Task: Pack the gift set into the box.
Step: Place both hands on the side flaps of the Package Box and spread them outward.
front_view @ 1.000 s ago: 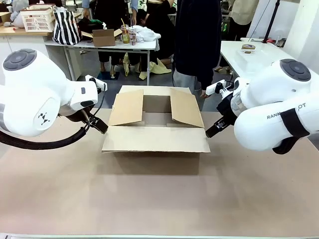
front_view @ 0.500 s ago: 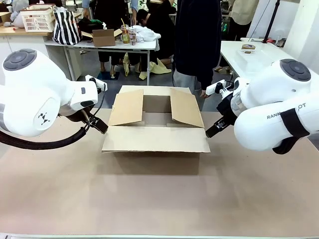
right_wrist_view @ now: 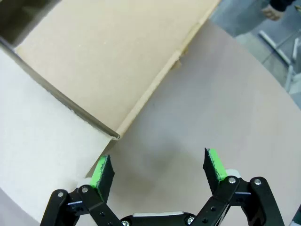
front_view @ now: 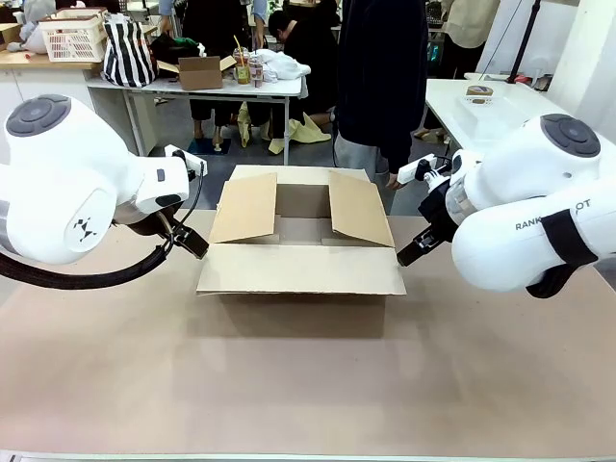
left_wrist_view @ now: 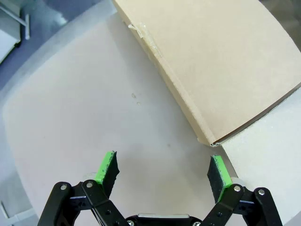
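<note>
Almost nothing is changing across these moments. Both arms, the box [front_view: 300, 241] and its flaps are sitting exactly where they were a second ago, with no shift on the desk [front_view: 308, 385]. The only difference is far off behind the desk: a person in dark clothes [front_view: 306, 43] at the background table is shifting slightly, now covering a bit more of the space above the white bundle there.

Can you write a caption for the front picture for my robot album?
Two open grippers, left and right, wait beside an open box while a person stands behind.
</note>
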You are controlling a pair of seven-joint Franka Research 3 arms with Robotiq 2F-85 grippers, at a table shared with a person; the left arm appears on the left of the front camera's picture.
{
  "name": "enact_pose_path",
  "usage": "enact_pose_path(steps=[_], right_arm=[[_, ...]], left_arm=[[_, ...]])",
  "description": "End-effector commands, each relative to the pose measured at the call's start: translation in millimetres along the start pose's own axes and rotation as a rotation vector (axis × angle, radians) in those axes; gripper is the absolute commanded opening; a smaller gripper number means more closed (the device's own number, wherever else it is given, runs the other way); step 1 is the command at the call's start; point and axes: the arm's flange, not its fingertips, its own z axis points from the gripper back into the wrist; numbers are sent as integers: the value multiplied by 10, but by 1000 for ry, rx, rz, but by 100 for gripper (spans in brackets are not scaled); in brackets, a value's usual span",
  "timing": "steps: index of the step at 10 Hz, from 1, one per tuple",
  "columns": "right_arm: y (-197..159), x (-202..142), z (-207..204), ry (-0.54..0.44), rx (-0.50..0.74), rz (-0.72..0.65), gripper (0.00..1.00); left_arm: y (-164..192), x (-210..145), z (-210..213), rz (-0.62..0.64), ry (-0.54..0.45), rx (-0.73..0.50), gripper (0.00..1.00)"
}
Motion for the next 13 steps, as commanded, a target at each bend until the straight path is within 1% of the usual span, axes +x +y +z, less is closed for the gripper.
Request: enact_pose_path(steps=[1,2,3,4,5,6,7,8,9,10,11,12,13], right_arm=[[-167,-53,179,146,23,32,100],[-286,-117,356,238,15,81,100],[-360,-177,555,356,-74,78,100],[-387,-187,722,429,-144,29,100],[-390,-109,934,225,-74,-14,100],[-404,14,1036,9,54,-111,100],[-421,93,1154,-101,244,-214,100],[-434,157,1247,-125,356,-340,100],[-495,197,1370,-210,613,-424,100],[-627,226,1405,-267,764,-593,100],[-800,235,1339,-241,840,-805,100],[-943,196,1268,-264,927,-929,100],[-1003,155,1251,-296,929,-988,100]], left_arm=[[69,-84,169,-89,135,-101,100],[152,-158,349,-116,251,-115,100],[229,-251,559,-141,369,-78,100],[287,-300,770,-137,384,-26,100],[321,-266,1016,-95,187,-62,100],[383,-238,1213,-55,-57,-209,100],[486,-205,1346,52,-227,-322,100],[607,-199,1447,206,-357,-444,100],[745,-249,1515,220,-462,-670,100],[898,-284,1497,256,-490,-834,100],[917,-217,1398,350,-456,-904,100],[800,-84,1286,421,-400,-984,100],[647,-8,1225,456,-392,-997,100]])
